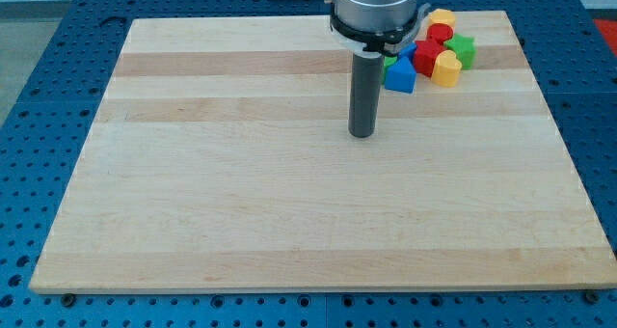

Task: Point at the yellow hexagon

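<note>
On the pale wooden board (289, 203), the yellow hexagon (442, 18) lies at the top of a block cluster near the view's top right, well apart from my tip (362, 133), which touches no block.

board (289, 222): pale matt wood | rod (363, 92): dark matt | blocks (400, 77): glossy
</note>
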